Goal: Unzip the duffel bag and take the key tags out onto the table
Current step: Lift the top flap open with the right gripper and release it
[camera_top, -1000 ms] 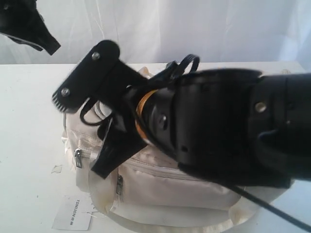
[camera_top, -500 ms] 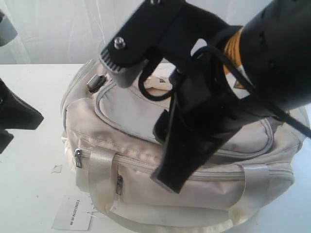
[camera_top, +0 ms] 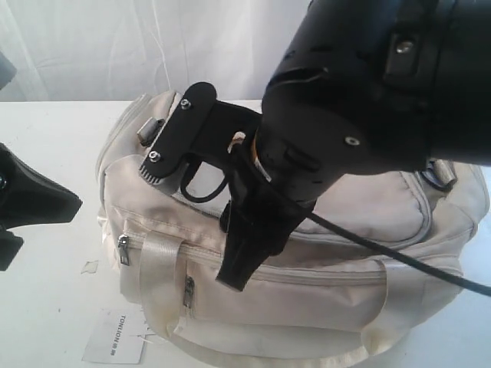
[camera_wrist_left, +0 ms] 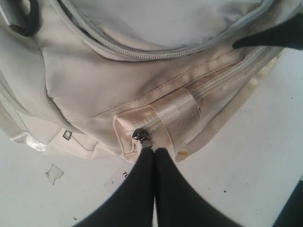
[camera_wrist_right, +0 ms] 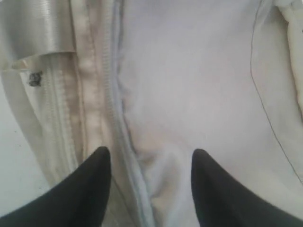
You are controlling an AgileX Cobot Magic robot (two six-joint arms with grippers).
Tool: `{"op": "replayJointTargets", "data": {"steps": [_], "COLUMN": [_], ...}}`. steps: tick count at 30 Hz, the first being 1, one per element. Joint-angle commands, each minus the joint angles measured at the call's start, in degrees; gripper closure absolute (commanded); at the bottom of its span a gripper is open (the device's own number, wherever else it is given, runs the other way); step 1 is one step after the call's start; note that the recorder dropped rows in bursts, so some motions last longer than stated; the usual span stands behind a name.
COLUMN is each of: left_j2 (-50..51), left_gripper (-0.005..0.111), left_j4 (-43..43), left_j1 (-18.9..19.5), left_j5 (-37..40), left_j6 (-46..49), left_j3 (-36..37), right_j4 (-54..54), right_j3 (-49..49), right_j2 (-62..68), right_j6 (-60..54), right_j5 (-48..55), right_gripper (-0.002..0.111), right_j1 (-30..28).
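Note:
The cream duffel bag [camera_top: 368,307] lies zipped on the white table [camera_top: 46,322]. My right gripper [camera_top: 192,222] hangs open over the bag's top panel [camera_wrist_right: 199,71], and its fingers [camera_wrist_right: 94,175] straddle a grey zipper line [camera_wrist_right: 125,142]. My left gripper [camera_wrist_left: 154,152] is shut, low at the bag's left end, with its tips right by the front pocket's zipper pull [camera_wrist_left: 141,136]. In the exterior view that left gripper [camera_top: 73,203] stands a little apart from the same zipper pull [camera_top: 123,245]. The key tags are hidden.
A white paper label [camera_top: 115,337] lies on the table in front of the bag, with a small paper scrap [camera_top: 90,267] to its left. A webbing handle [camera_top: 157,268] crosses the front pocket. Grey strap clips [camera_top: 149,130] sit at the bag's ends. A black cable [camera_top: 399,257] trails over the bag.
The right arm swung up and then lowered its gripper onto the bag's top, its jaws narrowing a little. The left gripper dropped from the upper left to beside the bag's left end.

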Motion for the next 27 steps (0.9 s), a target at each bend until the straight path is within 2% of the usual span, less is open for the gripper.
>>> {"op": "replayJointTargets", "data": {"steps": [1, 4, 6, 8, 10, 14, 18, 27], "left_j2": [-0.6, -0.6, -0.6, -0.6, -0.6, -0.6, -0.6, -0.6], "left_gripper": [0.107, 0.107, 0.107, 0.107, 0.107, 0.107, 0.107, 0.107], "left_j4": [-1.0, -1.0, -1.0, -1.3, -1.6, -2.1, -3.1, -4.7], "left_j1": [0.1, 0.1, 0.1, 0.1, 0.1, 0.1, 0.1, 0.1], "left_j5": [0.0, -0.1, -0.2, -0.2, -0.2, -0.2, 0.1, 0.6], "left_j6": [0.2, 0.2, 0.2, 0.2, 0.2, 0.2, 0.1, 0.1], "left_j3": [0.3, 0.3, 0.3, 0.3, 0.3, 0.3, 0.3, 0.3], "right_j4": [-1.0, -2.1, -2.2, -4.6, -11.1, -11.9, -11.9, -8.8], "right_j3": [-0.4, -0.4, -0.4, -0.4, -1.0, -4.1, -15.6, -42.2], "right_j2": [0.5, 0.5, 0.5, 0.5, 0.6, 1.7, 9.1, 30.7], "right_j6": [-0.5, -0.6, -0.7, -0.7, 2.4, 2.7, 1.7, -2.4], "right_j5": [-0.7, -2.6, -3.9, -5.0, -6.7, -8.5, -9.4, -12.1], "right_gripper": [0.079, 0.099, 0.108, 0.108, 0.108, 0.108, 0.108, 0.108], "right_j1": [-3.2, -4.1, -4.4, -5.5, -8.9, -14.9, -23.5, -32.5]}}
